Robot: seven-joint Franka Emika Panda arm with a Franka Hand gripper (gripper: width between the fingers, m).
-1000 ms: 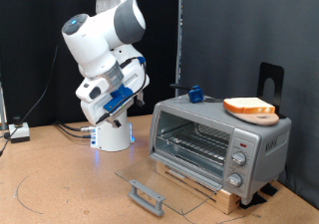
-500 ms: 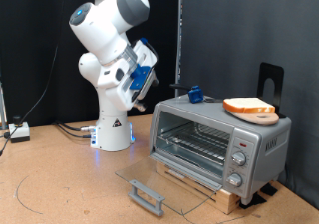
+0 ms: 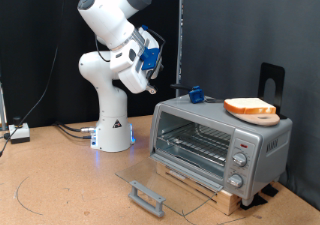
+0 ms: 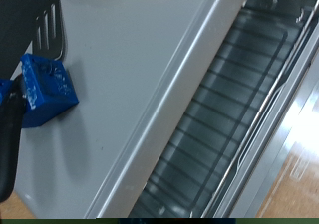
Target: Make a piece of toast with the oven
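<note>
Oven (image 3: 220,140) is standing with its glass door (image 3: 160,185) dropped fully open and the wire rack (image 3: 195,143) bare, so opening looks done and loading is not. The piece of toast (image 3: 248,106) is lying on a round wooden board (image 3: 262,115) on the oven roof, untouched. Gripper (image 3: 152,83) is hanging above the oven's left end, carrying nothing visible; it is fully open. A small blue object (image 4: 45,90) is sitting on the roof. Brown tabletop (image 3: 60,180), black curtain (image 3: 230,35) behind.
</note>
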